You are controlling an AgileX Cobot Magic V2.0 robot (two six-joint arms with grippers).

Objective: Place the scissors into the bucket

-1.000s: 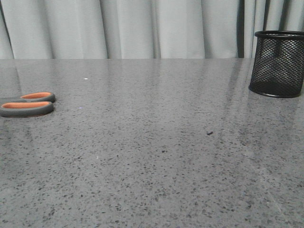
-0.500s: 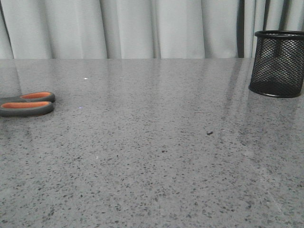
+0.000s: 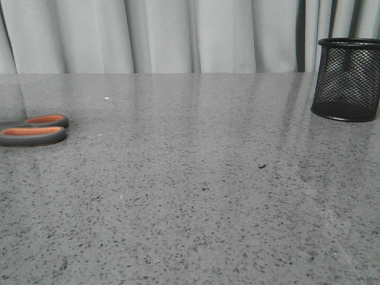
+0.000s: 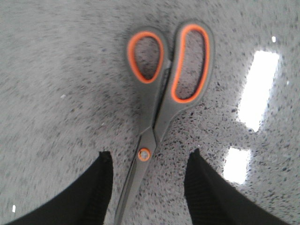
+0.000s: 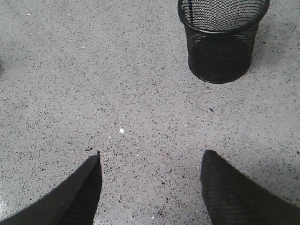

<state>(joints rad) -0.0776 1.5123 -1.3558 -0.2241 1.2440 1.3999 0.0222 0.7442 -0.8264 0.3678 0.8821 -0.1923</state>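
The scissors (image 3: 34, 130) lie flat at the table's left edge in the front view, only their grey and orange handle loops showing. In the left wrist view the scissors (image 4: 161, 93) lie closed on the table. My left gripper (image 4: 149, 157) is open above them, its fingers either side of the blades near the orange pivot, not touching. The black mesh bucket (image 3: 347, 80) stands upright at the far right. In the right wrist view the bucket (image 5: 220, 40) is empty, well ahead of my open, empty right gripper (image 5: 152, 157). Neither arm shows in the front view.
The grey speckled table (image 3: 196, 190) runs back to a pale curtain (image 3: 178, 35). Bright light reflections (image 4: 258, 89) lie on the table beside the scissors.
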